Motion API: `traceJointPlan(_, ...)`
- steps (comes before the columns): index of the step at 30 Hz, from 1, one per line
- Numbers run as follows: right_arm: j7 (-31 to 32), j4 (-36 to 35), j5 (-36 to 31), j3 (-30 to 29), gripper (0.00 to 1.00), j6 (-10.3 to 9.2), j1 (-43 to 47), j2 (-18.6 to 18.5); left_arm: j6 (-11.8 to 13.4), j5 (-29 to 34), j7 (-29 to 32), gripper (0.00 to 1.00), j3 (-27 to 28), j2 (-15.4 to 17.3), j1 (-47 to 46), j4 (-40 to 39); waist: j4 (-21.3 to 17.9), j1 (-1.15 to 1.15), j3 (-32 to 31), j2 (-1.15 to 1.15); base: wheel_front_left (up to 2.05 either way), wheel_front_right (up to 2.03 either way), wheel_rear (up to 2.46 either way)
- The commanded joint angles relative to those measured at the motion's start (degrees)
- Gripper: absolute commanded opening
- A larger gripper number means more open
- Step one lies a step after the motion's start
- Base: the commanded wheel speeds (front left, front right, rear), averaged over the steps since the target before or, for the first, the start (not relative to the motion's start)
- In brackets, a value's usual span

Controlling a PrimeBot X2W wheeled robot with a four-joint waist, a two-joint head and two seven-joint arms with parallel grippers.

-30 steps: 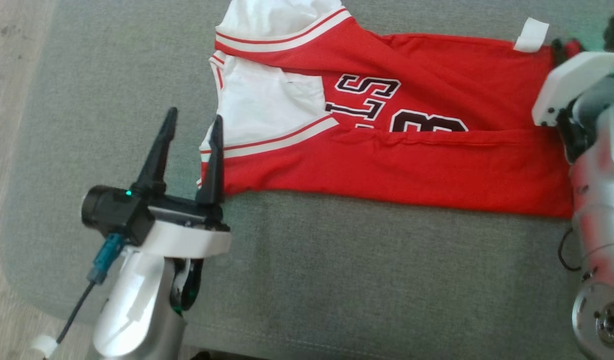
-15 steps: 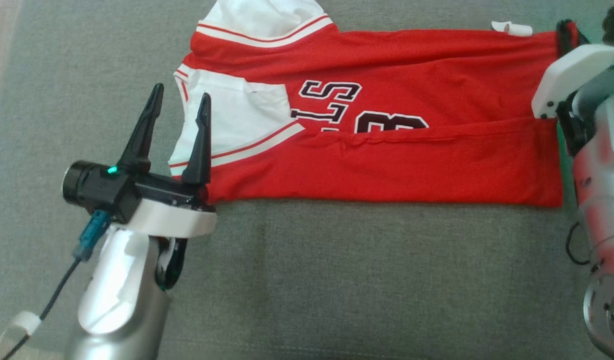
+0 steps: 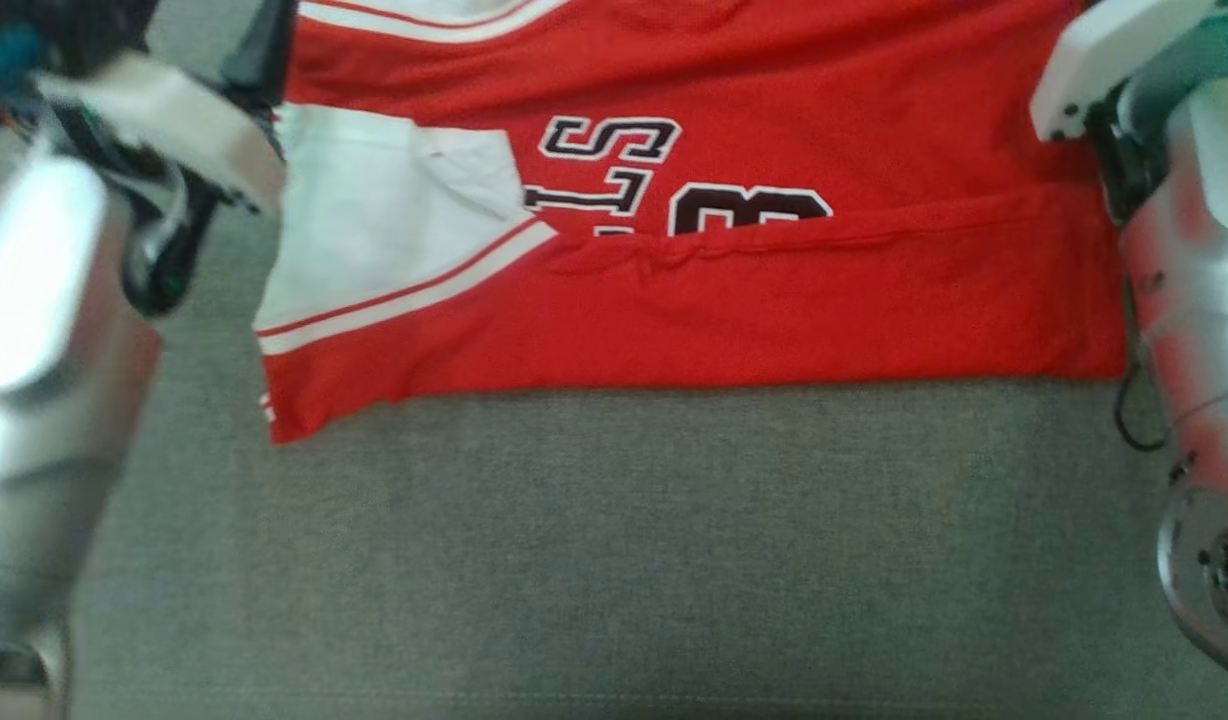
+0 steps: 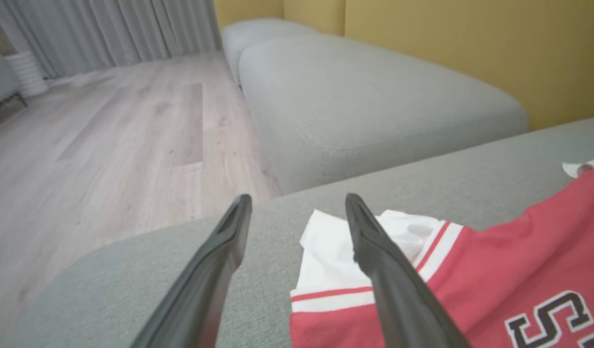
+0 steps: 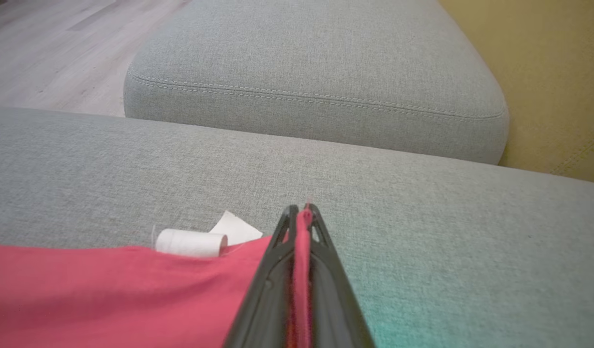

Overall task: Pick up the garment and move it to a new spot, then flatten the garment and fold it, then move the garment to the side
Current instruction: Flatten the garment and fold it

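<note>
A red jersey, the garment (image 3: 734, 310), lies spread on the grey cushion (image 3: 594, 540), white shoulder panels to the left and black lettering in the middle. My left gripper (image 4: 297, 203) is open, hovering over the garment's (image 4: 495, 270) white sleeve end; one finger (image 4: 384, 261) is above the white cloth and the other above bare cushion. In the head view my left wrist (image 3: 144, 90) sits blurred beside the jersey's far-left edge. My right gripper (image 5: 302, 210) is shut on a fold of the garment's (image 5: 108, 290) red hem, cloth pinched between its tips.
A rolled white tag (image 5: 190, 241) pokes out at the hem beside my right gripper. A second grey cushion (image 5: 316, 63) stands beyond, against a yellow wall (image 4: 447, 43). Wooden floor (image 4: 108, 135) and grey curtains (image 4: 108, 29) lie off the cushion's left end.
The head camera has shifted, so the jersey sits higher and nearer. My left gripper has moved away from the near-left corner, farther along the white sleeve end. My right gripper has closed on the hem.
</note>
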Motion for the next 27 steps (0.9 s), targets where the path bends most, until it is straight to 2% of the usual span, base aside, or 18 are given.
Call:
traceJointPlan(1,-0.7,-1.4,0.5,1.1,0.00,-0.05,-2.1,1.7,-0.3,-1.9,1.6,1.00,0.1,3.8,-2.8,-0.3,-1.8,-0.01,2.2,0.00,0.00,0.00,0.00)
traceJointPlan(6,-1.9,-1.0,1.7,3.0,0.00,-0.05,-4.3,3.6,-0.3,-12.0,9.7,1.00,-10.2,9.0,-11.2,4.3,-4.4,-0.01,5.2,0.00,0.00,0.00,0.00)
traceJointPlan(11,-3.0,-0.2,2.9,5.0,0.00,-0.05,-5.7,4.8,-0.3,-18.7,11.0,1.00,-16.7,12.0,-16.5,7.2,-6.6,-0.01,6.8,0.00,0.00,0.00,0.00)
traceJointPlan(17,-3.8,1.1,4.2,6.8,0.00,-0.05,-6.5,5.5,-0.3,-25.5,10.6,1.00,-22.5,13.4,-20.4,8.6,-7.9,-0.01,7.4,0.00,0.00,0.00,0.00)
traceJointPlan(20,-3.9,1.7,4.6,7.6,0.00,-0.05,-6.7,5.6,-0.3,-26.7,10.4,1.00,-25.1,14.0,-22.1,10.7,-8.3,-0.01,7.5,0.00,0.00,0.00,0.00)
traceJointPlan(27,-4.3,2.9,5.5,9.0,0.00,-0.05,-7.2,5.7,-0.3,-31.2,11.0,1.00,-29.7,13.4,-24.2,13.7,-8.9,-0.01,7.7,0.00,0.00,0.00,0.00)
